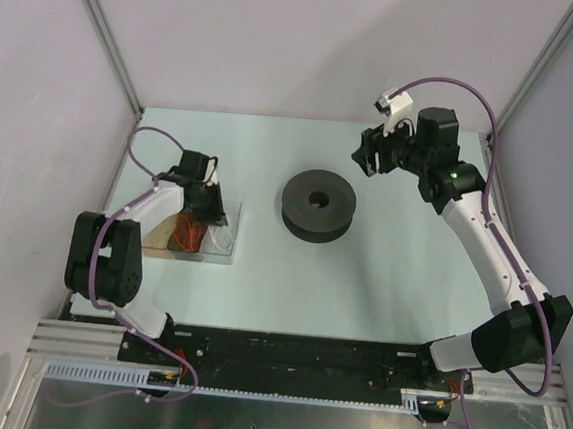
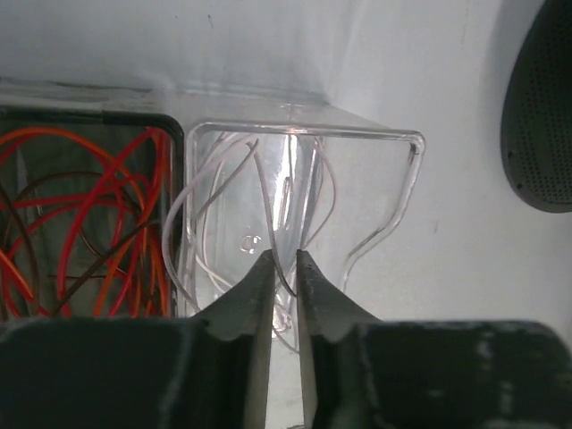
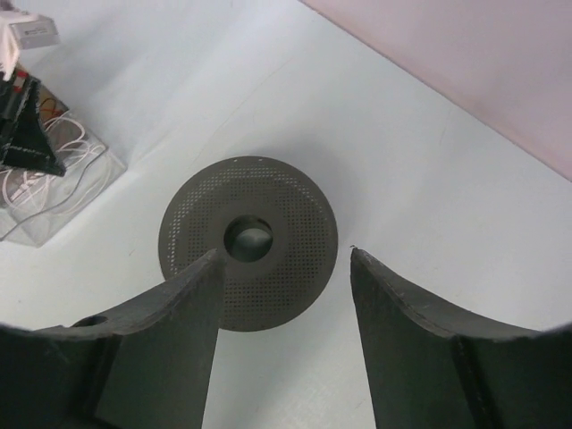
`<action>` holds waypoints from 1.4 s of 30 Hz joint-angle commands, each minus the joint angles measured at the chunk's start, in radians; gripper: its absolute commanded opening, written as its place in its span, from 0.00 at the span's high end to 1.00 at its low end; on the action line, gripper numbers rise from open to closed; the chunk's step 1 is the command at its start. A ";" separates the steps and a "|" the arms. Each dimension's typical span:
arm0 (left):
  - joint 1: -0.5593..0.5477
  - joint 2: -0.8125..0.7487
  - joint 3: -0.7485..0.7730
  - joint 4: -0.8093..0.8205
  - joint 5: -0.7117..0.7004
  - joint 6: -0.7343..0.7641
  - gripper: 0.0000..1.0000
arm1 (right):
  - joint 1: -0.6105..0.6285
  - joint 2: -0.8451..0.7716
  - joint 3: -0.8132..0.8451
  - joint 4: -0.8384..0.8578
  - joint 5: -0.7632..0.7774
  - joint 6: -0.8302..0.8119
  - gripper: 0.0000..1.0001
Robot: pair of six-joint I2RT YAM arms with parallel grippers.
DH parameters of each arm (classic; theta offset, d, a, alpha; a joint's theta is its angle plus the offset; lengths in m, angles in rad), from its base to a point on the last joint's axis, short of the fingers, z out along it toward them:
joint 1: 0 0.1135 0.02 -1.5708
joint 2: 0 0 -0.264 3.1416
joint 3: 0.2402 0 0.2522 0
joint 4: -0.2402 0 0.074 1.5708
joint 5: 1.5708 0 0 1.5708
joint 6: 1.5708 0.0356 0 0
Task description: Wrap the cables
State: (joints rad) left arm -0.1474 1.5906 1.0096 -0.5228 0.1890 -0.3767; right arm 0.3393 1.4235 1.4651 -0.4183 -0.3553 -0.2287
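Note:
The cables [image 2: 167, 228] are thin white wires lying in loose loops inside a clear plastic box [image 2: 413, 170], which also shows in the top view [image 1: 226, 241]. My left gripper [image 2: 285, 259] reaches down into that box. Its jaws stand a narrow gap apart, with one white strand crossing between the tips; the gap is wider than the strand. The black perforated spool [image 1: 318, 205] lies flat at the table's middle. My right gripper [image 3: 281, 255] is wide open and empty, hovering high above the spool [image 3: 268, 201], back right of it in the top view [image 1: 372, 157].
Next to the clear box, a black-rimmed compartment holds red, orange and brown wires [image 2: 80, 223]. The workspace is enclosed by white walls with metal posts. The box with white loops also shows at the far left of the right wrist view [image 3: 54, 192].

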 commanded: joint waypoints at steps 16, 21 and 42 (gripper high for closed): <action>-0.077 -0.350 0.517 -0.013 0.266 0.290 1.00 | -0.034 0.010 -0.009 0.199 -0.234 0.088 0.09; -0.116 -0.182 0.989 -0.014 0.320 0.273 1.00 | -0.014 0.021 -0.010 0.260 -0.269 0.099 0.08; -0.343 0.082 1.507 0.322 0.157 0.088 1.00 | 0.188 0.094 -0.166 0.480 -0.377 0.018 0.07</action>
State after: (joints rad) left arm -0.4805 1.6787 2.5317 -0.2867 0.3908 -0.2325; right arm 0.4843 1.4830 1.3415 0.0082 -0.7033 -0.1371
